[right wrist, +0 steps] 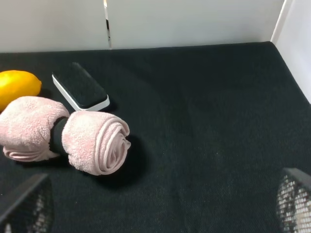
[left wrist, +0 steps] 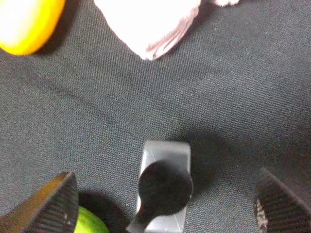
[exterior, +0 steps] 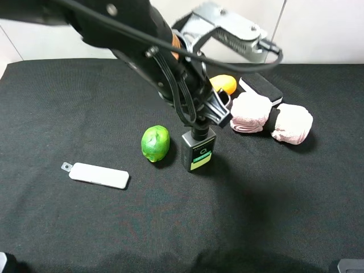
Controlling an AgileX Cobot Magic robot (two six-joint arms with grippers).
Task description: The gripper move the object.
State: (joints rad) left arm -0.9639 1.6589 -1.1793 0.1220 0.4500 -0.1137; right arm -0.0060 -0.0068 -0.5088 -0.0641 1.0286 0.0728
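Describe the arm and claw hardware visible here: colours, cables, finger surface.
The left arm is bulky and black, with loose black cables running along it, an orange band near the wrist and a silver-grey metal bracket. The left claw has black fingers with ribbed pads. The right claw shows dark fingers with a fine mesh-like texture.

Bulky black arm (looped cables), silver-grey bracket.
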